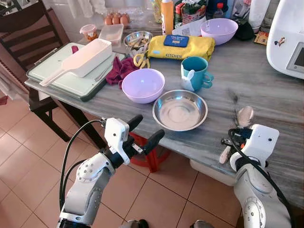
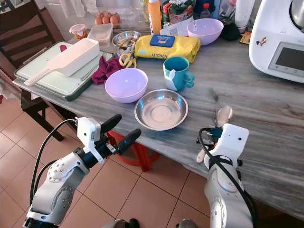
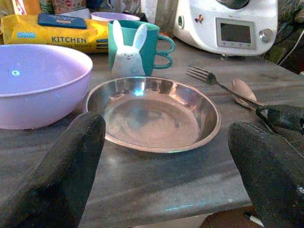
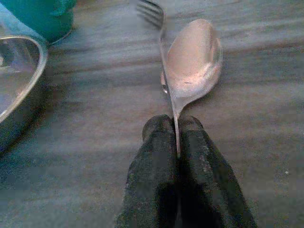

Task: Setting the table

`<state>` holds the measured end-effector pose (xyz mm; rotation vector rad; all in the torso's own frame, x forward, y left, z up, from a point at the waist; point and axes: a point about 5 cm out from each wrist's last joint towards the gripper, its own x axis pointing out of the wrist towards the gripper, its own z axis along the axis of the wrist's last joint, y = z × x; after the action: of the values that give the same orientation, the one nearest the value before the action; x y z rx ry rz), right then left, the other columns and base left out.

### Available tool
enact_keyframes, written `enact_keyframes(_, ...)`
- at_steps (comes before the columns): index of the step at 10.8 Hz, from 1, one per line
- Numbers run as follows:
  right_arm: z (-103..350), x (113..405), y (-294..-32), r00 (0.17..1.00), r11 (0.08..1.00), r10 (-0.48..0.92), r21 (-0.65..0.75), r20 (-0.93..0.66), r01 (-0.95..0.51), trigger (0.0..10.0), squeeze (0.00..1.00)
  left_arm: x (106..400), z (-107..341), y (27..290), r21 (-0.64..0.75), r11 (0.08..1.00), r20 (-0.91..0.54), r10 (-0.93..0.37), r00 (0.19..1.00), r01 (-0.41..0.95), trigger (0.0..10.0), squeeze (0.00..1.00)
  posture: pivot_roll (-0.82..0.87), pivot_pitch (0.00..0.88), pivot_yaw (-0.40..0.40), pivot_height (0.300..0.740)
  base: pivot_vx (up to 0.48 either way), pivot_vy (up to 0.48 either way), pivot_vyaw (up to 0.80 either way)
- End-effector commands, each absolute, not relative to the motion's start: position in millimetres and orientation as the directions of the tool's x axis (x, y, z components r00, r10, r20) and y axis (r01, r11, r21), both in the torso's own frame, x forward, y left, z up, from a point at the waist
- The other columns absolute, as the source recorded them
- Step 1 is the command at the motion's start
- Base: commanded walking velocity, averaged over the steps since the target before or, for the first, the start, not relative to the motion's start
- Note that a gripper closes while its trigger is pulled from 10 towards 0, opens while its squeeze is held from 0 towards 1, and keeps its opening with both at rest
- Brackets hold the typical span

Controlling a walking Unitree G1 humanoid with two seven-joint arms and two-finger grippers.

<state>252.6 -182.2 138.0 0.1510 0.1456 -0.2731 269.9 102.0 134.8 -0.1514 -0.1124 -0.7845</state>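
A round steel plate (image 1: 179, 110) lies near the front edge of the grey table (image 1: 266, 90). A lilac bowl (image 1: 142, 84) sits behind it to the left, and a teal bunny mug (image 1: 194, 73) stands just behind it. My left gripper (image 1: 149, 126) is open and hovers off the table edge, facing the plate (image 3: 152, 114). To the plate's right, my right gripper (image 4: 175, 124) is shut on the handle of a fork (image 4: 194, 61), low over the tabletop. A spoon (image 4: 152, 12) lies alongside the fork, its bowl pointing away from me.
At the back left, a green tray (image 1: 71, 83) carries a white scoop (image 1: 80, 59). A burgundy cloth (image 1: 121, 69), a yellow wipes pack (image 1: 180, 46) and a second lilac bowl (image 1: 218, 29) sit farther back. A white appliance (image 1: 287, 40) stands right, a wooden chair (image 1: 28, 28) left.
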Motion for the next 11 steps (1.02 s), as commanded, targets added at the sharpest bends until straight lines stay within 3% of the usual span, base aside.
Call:
enact_keyframes(1, 139.8, 254.5, -177.6, 0.956, 0.951, -0.243, 0.151, -0.164, 0.268, 0.0, 0.00, 270.7, 133.2, 105.9, -0.082, 0.707, 0.140, -0.689, 0.711, 0.702, 10.0, 0.00, -0.11, 0.128, 0.149, 0.740, 0.000, 0.000, 0.00)
enact_keyframes(11, 153.0, 251.6, -141.3, 0.976, 0.932, -0.121, 0.317, -0.179, 0.174, 0.0, 0.00, 270.1, 132.9, 107.8, -0.071, 0.709, 0.132, -0.690, 0.711, 0.701, 10.0, 0.00, -0.10, 0.131, 0.152, 0.740, 0.000, 0.000, 0.00)
